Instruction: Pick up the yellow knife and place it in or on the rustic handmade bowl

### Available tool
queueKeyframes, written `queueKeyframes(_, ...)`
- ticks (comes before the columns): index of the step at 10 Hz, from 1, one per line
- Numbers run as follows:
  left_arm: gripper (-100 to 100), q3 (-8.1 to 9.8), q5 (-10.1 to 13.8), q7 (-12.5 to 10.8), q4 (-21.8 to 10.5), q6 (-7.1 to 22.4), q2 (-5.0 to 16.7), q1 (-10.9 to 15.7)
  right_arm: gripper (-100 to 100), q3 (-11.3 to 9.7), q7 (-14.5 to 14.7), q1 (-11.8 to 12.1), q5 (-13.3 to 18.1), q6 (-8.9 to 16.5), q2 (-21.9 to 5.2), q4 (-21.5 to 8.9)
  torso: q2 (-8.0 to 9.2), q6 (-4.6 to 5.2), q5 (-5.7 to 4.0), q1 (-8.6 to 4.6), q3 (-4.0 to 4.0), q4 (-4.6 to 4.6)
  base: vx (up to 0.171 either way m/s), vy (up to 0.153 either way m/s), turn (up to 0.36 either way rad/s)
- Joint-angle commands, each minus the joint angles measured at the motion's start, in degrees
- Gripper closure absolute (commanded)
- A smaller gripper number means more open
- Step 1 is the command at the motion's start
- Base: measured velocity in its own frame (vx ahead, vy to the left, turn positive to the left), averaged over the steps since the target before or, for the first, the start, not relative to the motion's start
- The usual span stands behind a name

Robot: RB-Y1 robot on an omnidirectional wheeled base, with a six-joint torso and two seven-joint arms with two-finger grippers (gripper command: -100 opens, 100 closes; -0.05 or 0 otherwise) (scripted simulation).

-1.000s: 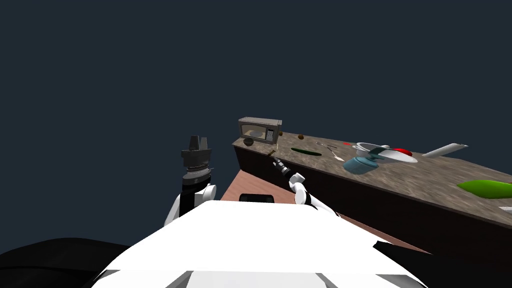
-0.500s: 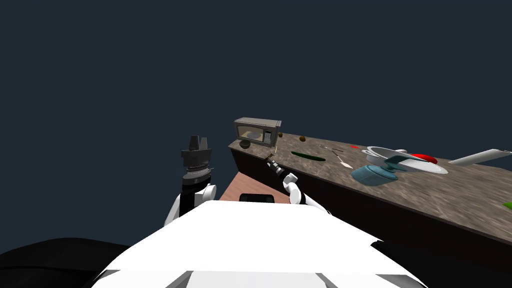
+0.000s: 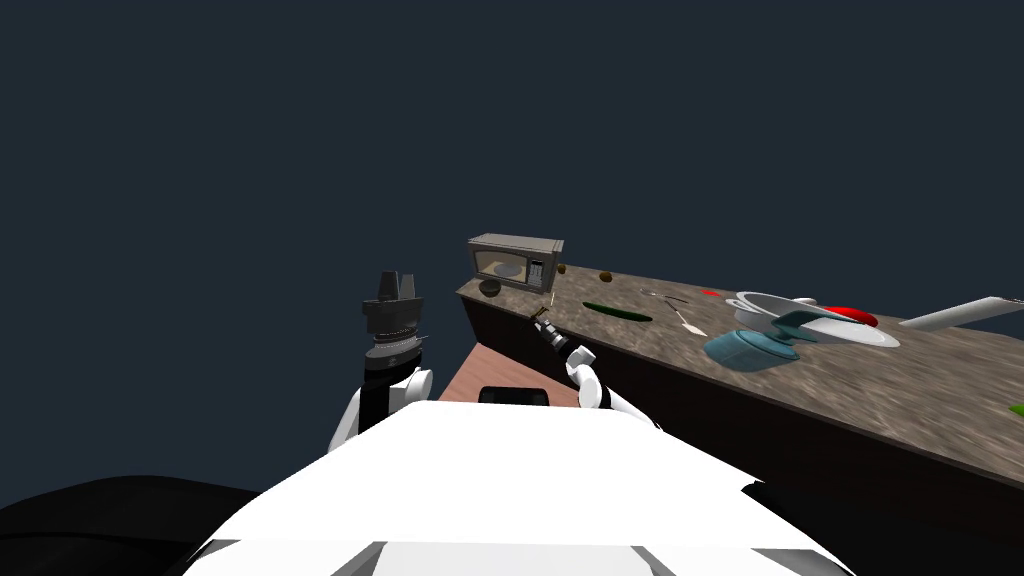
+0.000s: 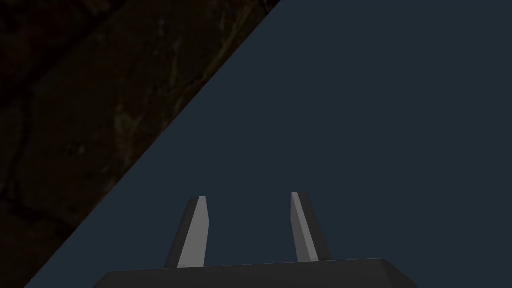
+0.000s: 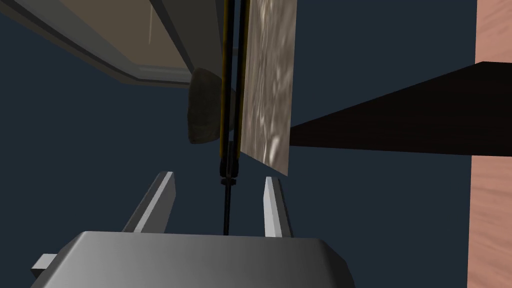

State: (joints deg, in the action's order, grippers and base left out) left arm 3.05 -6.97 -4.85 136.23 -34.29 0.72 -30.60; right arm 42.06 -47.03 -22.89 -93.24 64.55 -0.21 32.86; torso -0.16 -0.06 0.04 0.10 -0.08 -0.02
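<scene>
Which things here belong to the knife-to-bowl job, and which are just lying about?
Job: yellow knife between the fingers of the open right gripper; dark bowl just beyond it.
Lying about: microwave, long green item, blue pot, white plate; left gripper, open.

Yellow-edged knife cut by picture edge, bowl partly hidden behind it

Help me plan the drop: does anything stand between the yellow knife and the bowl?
Nothing visible does. The knife lies between the fingers of the open right gripper, and the dark bowl sits just beyond it, beside the microwave.
</scene>
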Motion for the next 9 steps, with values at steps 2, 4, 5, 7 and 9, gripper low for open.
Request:
queueKeyframes(2,0,0.00,0.0,0.0,0.0,0.0,0.0,0.0,100,0.0,0.0,0.0,0.0,0.0,0.0,0.0,0.00,0.00,0.00,0.00,0.00,0.00,0.000,0.000,0.000)
queueKeyframes(4,0,0.00,0.0,0.0,0.0,0.0,0.0,0.0,100,0.0,0.0,0.0,0.0,0.0,0.0,0.0,0.00,0.00,0.00,0.00,0.00,0.00,0.000,0.000,0.000)
queueKeyframes(5,0,0.00,0.0,0.0,0.0,0.0,0.0,0.0,0,0.0,0.0,0.0,0.0,0.0,0.0,0.0,0.00,0.00,0.00,0.00,0.00,0.00,0.000,0.000,0.000)
queueKeyframes(7,0,0.00,0.0,0.0,0.0,0.0,0.0,0.0,-100,-0.1,0.4,0.4,0.0,0.1,-3.8,0.0,0.08,0.01,0.01,0.04,0.04,0.01,-0.047,0.040,-0.004)
queueKeyframes(9,0,-0.01,0.0,0.0,0.0,0.0,0.0,0.0,-100,-0.1,0.4,0.4,0.0,0.1,-3.9,-0.1,0.22,0.00,0.04,0.19,0.13,0.05,-0.046,0.042,-0.005)
